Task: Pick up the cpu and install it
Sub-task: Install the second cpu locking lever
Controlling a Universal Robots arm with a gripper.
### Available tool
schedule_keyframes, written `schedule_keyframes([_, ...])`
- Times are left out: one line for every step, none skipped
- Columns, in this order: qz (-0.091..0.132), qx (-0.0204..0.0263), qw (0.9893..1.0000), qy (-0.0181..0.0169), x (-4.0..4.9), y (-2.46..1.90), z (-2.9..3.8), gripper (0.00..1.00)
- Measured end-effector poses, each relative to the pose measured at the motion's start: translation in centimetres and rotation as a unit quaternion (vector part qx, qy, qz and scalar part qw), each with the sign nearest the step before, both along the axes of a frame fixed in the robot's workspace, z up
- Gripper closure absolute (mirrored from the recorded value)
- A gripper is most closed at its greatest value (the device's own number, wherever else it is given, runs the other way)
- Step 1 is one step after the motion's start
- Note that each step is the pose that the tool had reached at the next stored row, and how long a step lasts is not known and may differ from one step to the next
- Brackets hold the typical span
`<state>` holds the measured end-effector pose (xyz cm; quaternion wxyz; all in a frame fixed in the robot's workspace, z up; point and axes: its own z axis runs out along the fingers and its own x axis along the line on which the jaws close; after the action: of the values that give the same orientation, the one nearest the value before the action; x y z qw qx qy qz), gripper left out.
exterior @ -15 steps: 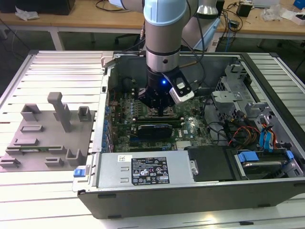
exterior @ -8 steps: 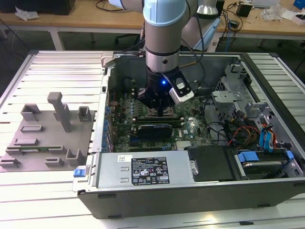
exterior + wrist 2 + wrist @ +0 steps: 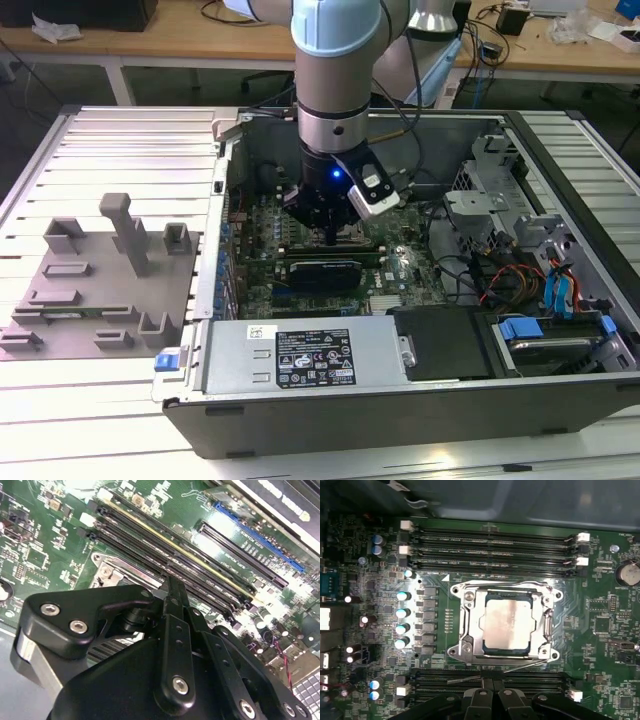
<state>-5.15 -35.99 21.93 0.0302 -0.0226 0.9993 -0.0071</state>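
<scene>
— How far has the work been taken?
— The cpu (image 3: 508,625) is seen seated flat in the socket (image 3: 504,622) on the motherboard (image 3: 600,630), silvery top upward; no long axis can be given. The gripper (image 3: 492,692) appears clenched on nothing, just beside the socket.

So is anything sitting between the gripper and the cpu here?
Only the socket frame's edge and its thin lever. In the first wrist view the cpu lies flat inside the metal socket frame on the motherboard, its silvery top uncovered. The gripper is beside the socket, over the memory slots.
</scene>
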Motion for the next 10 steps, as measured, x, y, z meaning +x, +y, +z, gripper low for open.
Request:
schedule_keyframes([0.0,0.0,1.0,-0.0001,-0.1,0.0,-0.01,0.89])
schedule_keyframes([0.001,0.0,1.0,-0.0002,-0.21,0.0,-0.02,0.89])
schedule_keyframes([0.002,-0.0001,1.0,-0.0008,-0.48,0.0,-0.05,0.89])
schedule_keyframes([0.002,-0.0001,1.0,-0.0012,-0.63,0.0,-0.07,0.89])
schedule_keyframes([0.002,-0.0001,1.0,-0.0015,-0.75,0.0,-0.08,0.89])
schedule_keyframes([0.003,0.0,1.0,-0.002,-0.9,0.0,-0.1,0.89])
schedule_keyframes([0.003,0.0,1.0,-0.0023,-1.01,0.0,-0.12,0.89])
schedule_keyframes([0.003,0.0,1.0,-0.0026,-1.12,0.0,-0.15,0.89])
schedule_keyframes([0.003,-0.0001,1.0,-0.0026,-1.14,0.0,-0.16,0.89])
schedule_keyframes([0.003,-0.0002,1.0,-0.0026,-1.14,-0.01,-0.16,0.89])
